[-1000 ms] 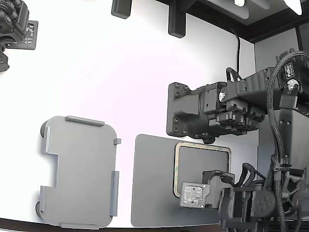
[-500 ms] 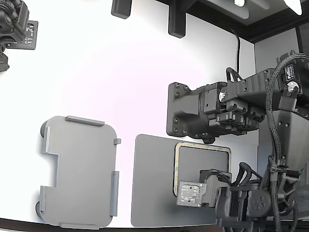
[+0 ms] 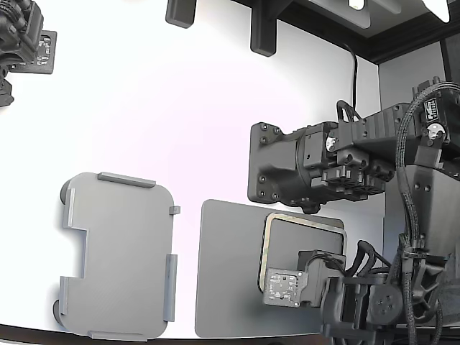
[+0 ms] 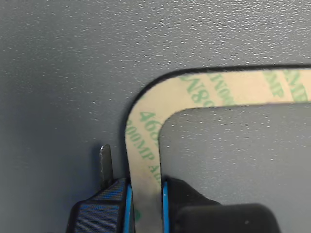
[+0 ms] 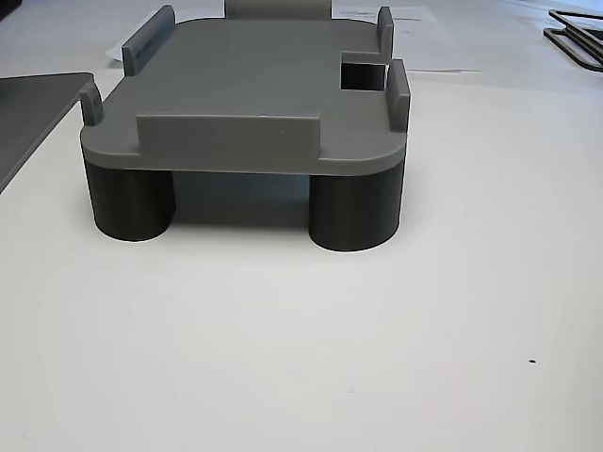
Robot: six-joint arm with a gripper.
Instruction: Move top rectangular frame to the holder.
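Observation:
The top rectangular frame [image 3: 264,248] is a thin tan rim with an open centre, lying on the dark grey mat [image 3: 226,273] at the exterior view's lower right. In the wrist view its tan strip with green print [image 4: 146,131] runs between my jaws, which are closed on it just before a rounded corner. My gripper [image 3: 277,287] [image 4: 145,187] sits at the frame's near left corner. The frame looks slightly skewed, as if one side is raised off the mat. The holder [image 3: 118,266], a light grey tray with edge tabs and a notch, stands empty at the lower left; the other view shows it on round feet [image 5: 254,85].
My own black arm's square base plate [image 3: 287,169] is fixed to the table just beyond the frame's far edge. Cables and my arm's body [image 3: 424,251] fill the exterior view's right side. Another dark device [image 3: 21,39] sits top left. White table [image 3: 180,129] lies between the mat and the holder.
My gripper has shifted slightly to the exterior view's left. The frame's outline now looks skewed, with its far left corner moved right, as if that side has risen off the mat.

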